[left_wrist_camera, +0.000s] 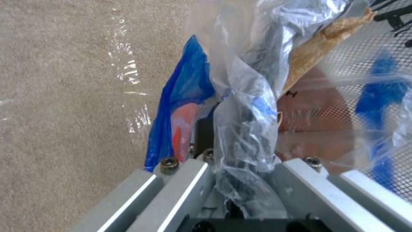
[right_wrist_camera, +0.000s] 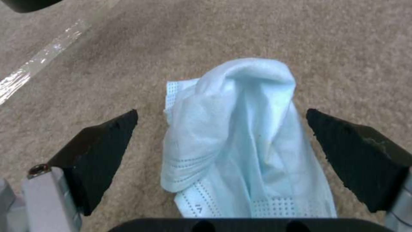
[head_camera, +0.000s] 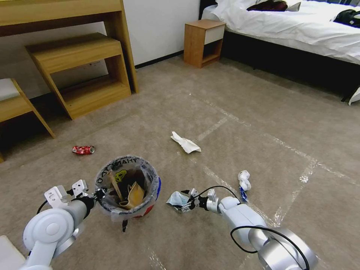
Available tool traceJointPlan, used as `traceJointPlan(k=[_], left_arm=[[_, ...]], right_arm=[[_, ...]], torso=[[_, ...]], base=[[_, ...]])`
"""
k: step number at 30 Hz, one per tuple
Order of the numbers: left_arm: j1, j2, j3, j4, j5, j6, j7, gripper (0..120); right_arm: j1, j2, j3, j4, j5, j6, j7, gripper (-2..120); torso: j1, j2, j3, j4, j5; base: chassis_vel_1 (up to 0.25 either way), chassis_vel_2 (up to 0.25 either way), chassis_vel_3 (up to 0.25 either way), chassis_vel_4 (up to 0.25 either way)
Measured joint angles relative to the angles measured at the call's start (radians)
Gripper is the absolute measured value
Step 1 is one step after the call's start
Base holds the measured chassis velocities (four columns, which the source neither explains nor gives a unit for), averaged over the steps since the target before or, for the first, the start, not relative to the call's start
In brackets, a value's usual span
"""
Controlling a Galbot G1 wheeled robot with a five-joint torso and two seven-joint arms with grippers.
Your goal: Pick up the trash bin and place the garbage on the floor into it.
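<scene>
The trash bin [head_camera: 148, 204], pale with red and blue patches and a clear printed bag, stands at the near left and holds a brown paper bag [head_camera: 134, 195] and a wooden stick. My left gripper [head_camera: 99, 193] is shut on its rim [left_wrist_camera: 182, 96] and the bag's plastic [left_wrist_camera: 240, 129]. To the bin's right lies a pale blue mask [head_camera: 175, 198] on the floor [head_camera: 225, 93]. My right gripper [head_camera: 186, 202] is open around it, and the mask [right_wrist_camera: 240, 138] sits between the two black fingers [right_wrist_camera: 101, 151]. A white crumpled paper [head_camera: 185, 143], a white-blue wad [head_camera: 243, 182] and a crushed red can [head_camera: 83, 150] lie farther off.
A wooden desk with a low shelf unit [head_camera: 80, 71] stands at the far left. A nightstand [head_camera: 203, 41] and a bed [head_camera: 300, 26] stand at the far right. Shiny tape lines [head_camera: 292, 150] cross the carpet.
</scene>
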Motion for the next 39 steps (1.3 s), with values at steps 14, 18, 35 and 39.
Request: traceJointPlan(k=[14,18,35,39], left_arm=[[0.002,-0.004,-0.001,0.003,0.008,0.0,0.006,0],[0.0,-0.005,0.001,0.006,0.01,0.0,0.007,0],[-0.008,-0.004,0.008,0.015,0.017,0.0,0.012,0],[-0.008,-0.004,0.008,0.015,0.02,-0.003,0.012,0]], right_arm=[[0.002,0.005,-0.001,-0.013,0.013,-0.041,-0.009,100],[0.002,0.004,-0.001,-0.013,0.015,-0.049,-0.01,94],[0.008,0.002,-0.005,-0.009,0.028,-0.047,0.011,36],[0.009,-0.001,-0.01,0.0,0.036,-0.046,0.013,22]], torso=[[0.0,0.0,0.0,0.0,0.0],[0.0,0.0,0.0,0.0,0.0],[0.0,0.0,0.0,0.0,0.0],[0.0,0.0,0.0,0.0,0.0]], base=[[0.0,0.0,0.0,0.0],[0.0,0.0,0.0,0.0],[0.0,0.0,0.0,0.0],[0.0,0.0,0.0,0.0]])
